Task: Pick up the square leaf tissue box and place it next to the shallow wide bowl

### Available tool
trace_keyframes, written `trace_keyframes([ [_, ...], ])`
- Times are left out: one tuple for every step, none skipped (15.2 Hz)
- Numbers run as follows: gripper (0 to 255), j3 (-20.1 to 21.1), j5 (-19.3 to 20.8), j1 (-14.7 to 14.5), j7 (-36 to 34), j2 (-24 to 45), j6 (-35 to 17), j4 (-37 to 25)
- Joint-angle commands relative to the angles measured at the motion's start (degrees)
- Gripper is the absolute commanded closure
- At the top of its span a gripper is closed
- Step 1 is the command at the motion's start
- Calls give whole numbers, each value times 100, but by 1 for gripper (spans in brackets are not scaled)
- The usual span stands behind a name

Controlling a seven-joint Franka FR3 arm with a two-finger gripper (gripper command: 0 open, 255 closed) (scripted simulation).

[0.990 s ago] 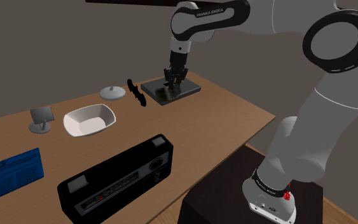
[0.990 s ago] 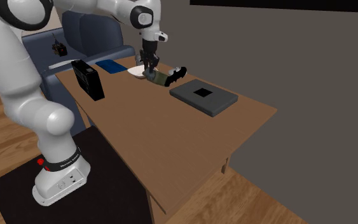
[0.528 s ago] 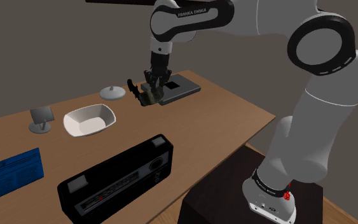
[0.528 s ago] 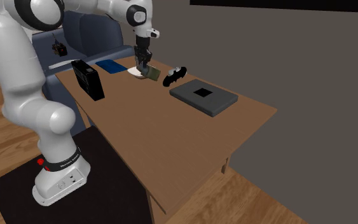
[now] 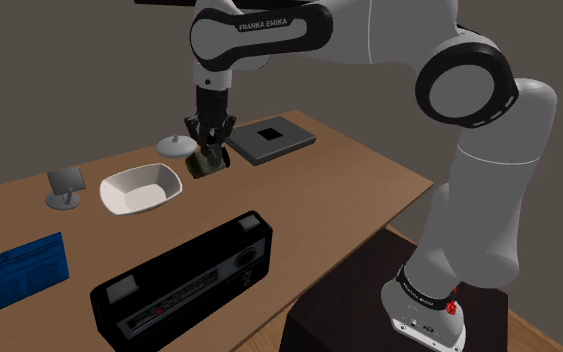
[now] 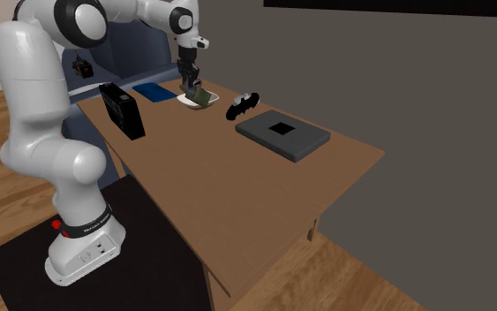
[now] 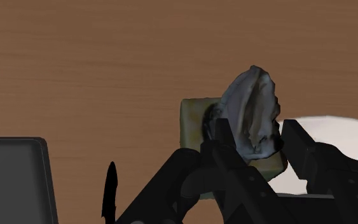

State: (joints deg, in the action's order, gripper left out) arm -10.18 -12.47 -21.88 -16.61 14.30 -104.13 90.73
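An olive tissue box is held above the tabletop, just beside the white bowl.
The white arm is stretched over the tabletop, past a black radio at the near edge and a flat dark grey slab with a square hole. The bowl is seen toward the shoulder view's left. The box is clasped, tilted, between the black fingers of the gripper, with a pale tissue jutting from it. The box appears clear of the wood, though contact with the bowl's rim cannot be ruled out.
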Motion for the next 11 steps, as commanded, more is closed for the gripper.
trace_keyframes([
  [255,36,-17,-45,-84,131,-26,-127],
  [255,37,-22,-47,-71,135,-100,-57],
  [255,39,-28,-49,-58,144,-172,7],
  [255,41,-33,-51,-45,152,-244,72],
  [255,43,-39,-53,-32,162,-315,135],
  [255,45,-46,-55,-18,173,-386,196],
  [255,47,-53,-56,-5,186,-457,256],
  [255,49,-60,-57,9,199,-527,314],
  [255,51,-68,-59,23,214,-597,370],
  [255,54,-76,-59,37,230,-666,425],
  [255,56,-84,-60,51,247,-735,479],
])
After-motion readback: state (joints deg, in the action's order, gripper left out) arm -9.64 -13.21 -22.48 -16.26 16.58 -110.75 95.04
